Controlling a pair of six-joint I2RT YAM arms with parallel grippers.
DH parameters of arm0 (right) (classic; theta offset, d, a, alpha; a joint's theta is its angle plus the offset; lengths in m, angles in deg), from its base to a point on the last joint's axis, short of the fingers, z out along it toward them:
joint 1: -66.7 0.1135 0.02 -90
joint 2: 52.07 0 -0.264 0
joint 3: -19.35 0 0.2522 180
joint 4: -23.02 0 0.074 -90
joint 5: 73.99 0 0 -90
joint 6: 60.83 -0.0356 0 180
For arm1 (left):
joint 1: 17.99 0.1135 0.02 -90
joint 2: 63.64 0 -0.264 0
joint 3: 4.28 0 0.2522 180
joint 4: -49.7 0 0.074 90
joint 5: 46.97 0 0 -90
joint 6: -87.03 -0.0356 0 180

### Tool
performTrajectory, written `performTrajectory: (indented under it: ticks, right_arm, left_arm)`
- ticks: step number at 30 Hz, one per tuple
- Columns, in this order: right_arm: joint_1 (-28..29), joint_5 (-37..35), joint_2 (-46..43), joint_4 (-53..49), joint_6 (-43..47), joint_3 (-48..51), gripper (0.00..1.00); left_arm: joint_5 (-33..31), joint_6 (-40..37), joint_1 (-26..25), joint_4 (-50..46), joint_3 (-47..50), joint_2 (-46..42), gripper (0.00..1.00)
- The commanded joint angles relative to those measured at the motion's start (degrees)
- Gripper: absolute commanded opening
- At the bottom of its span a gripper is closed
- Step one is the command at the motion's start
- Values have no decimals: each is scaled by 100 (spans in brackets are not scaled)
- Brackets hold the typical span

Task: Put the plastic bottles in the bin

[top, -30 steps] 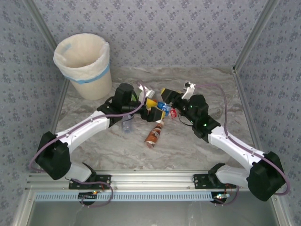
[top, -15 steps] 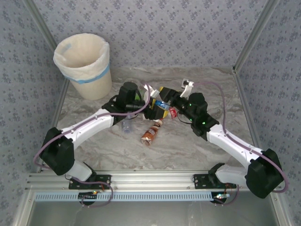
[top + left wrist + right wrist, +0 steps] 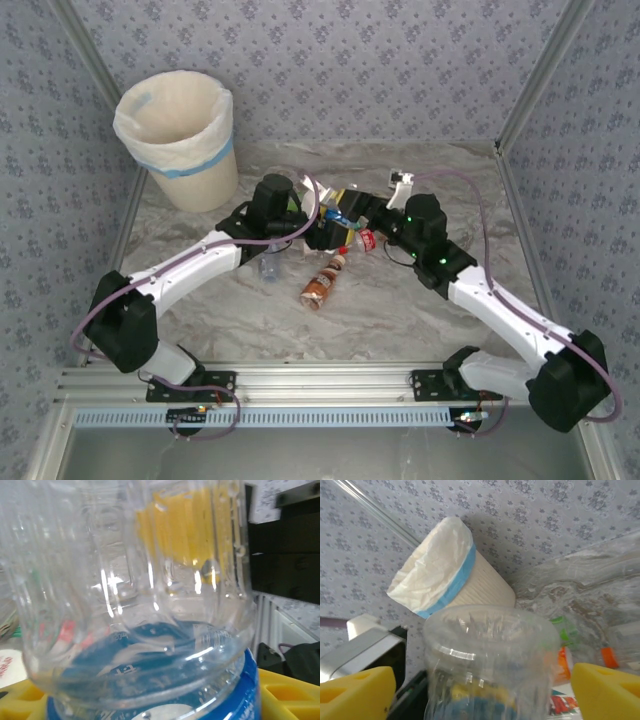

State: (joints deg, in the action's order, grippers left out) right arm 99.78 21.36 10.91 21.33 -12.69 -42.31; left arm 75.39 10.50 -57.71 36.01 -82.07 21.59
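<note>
Left fingers (image 3: 292, 692) and right fingers (image 3: 605, 685) have drawn together over the tabletop (image 3: 400, 310). The left seem clamped on the clear bottle (image 3: 135, 595), while the right stand apart around it. A brown bottle (image 3: 322, 283) lies nearby, and the bin (image 3: 180, 125) stands well apart.

I find bare tabletop (image 3: 400, 320) at lower centre, while plastic bottles (image 3: 322, 284) crowd the middle and the bin (image 3: 178, 140) blocks the upper left.

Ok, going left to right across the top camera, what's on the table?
Bin → small clear bottle → brown bottle → red-labelled bottle. The blue-labelled bottle overlaps the arms mid-table, so I've left it out.
</note>
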Motion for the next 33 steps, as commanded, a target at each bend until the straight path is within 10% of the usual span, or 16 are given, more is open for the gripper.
performTrajectory:
  ticks: [1, 17, 33]
  right_arm:
    - [-130, -681, -449, -934, 296, -212, 98]
    - [-285, -2499, -1238, -2429, -33, 319, 100]
    - [-297, -2350, -1595, -2446, 73, 410, 100]
  left_arm:
    - [-596, -171, 174, -367, -243, -275, 45]
    - [-4182, -542, 1175, -1946, -1639, -1021, 38]
    - [-3916, -150, 3100, -2717, -4421, 691, 38]
